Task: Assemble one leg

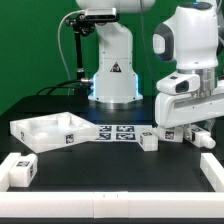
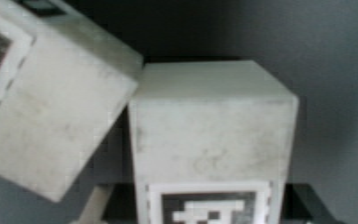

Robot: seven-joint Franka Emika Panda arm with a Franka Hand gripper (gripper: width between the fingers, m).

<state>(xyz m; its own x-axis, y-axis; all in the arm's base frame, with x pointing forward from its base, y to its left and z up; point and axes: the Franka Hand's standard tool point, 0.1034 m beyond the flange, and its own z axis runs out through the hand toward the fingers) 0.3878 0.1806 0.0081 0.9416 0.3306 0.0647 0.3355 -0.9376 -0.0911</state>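
Leg: the leg [image 2: 211, 130] I am working on sits under my wrist, at the exterior view's right [image 1: 172, 134]; its tagged long side points at my wrist camera.
End effector: my end effector [image 2: 206, 214] straddles that leg; the dark fingers [image 2: 115, 205] flank it and the block fills the gap between them; I cannot tell whether the pads are actually pressing.
Why so: I judge that holding it by its long sides, across the narrow width, keeps it square for turning or carrying to the panel.
Nearest neighbour: a second leg [image 2: 43, 100] lies tilted just beside mine, perhaps touching it; it also shows in the exterior view [image 1: 148, 139]; I judge it the likeliest thing to get nudged.
Further out: the marker board [image 1: 115, 133] lies flat beyond it; the square panel [image 1: 45, 128] rests well apart on the table [image 1: 100, 165]; a third leg [image 1: 20, 170] lies near the front corner.
In the way: a white border bar [image 1: 210, 165] runs close by on the exterior view's right.
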